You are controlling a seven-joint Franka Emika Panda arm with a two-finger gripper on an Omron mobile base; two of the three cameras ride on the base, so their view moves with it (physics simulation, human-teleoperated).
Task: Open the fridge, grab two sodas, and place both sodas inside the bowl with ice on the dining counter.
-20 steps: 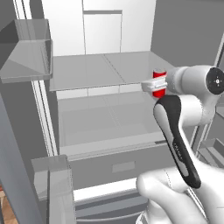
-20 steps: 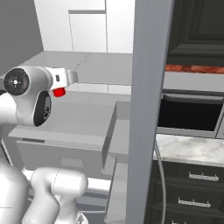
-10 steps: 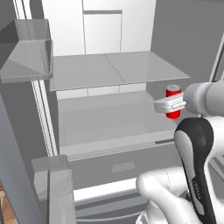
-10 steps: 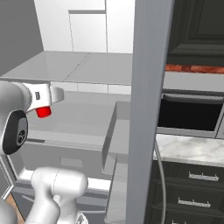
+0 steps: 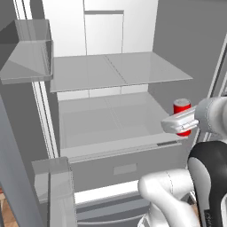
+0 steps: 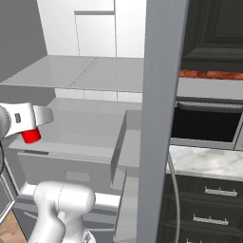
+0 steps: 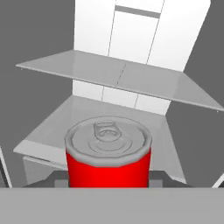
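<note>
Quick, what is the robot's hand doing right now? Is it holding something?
Gripper: closed on the red soda can, holding it upright in front of the open fridge.

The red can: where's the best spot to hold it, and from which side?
Across its round body, below the rim, with the gripper coming in level from the side. The red can stands upright, so its straight wall gives two opposite faces to squeeze, as it appears held here.

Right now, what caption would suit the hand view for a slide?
Red soda can upright in the pincer, facing the open fridge's grey shelves.
</note>
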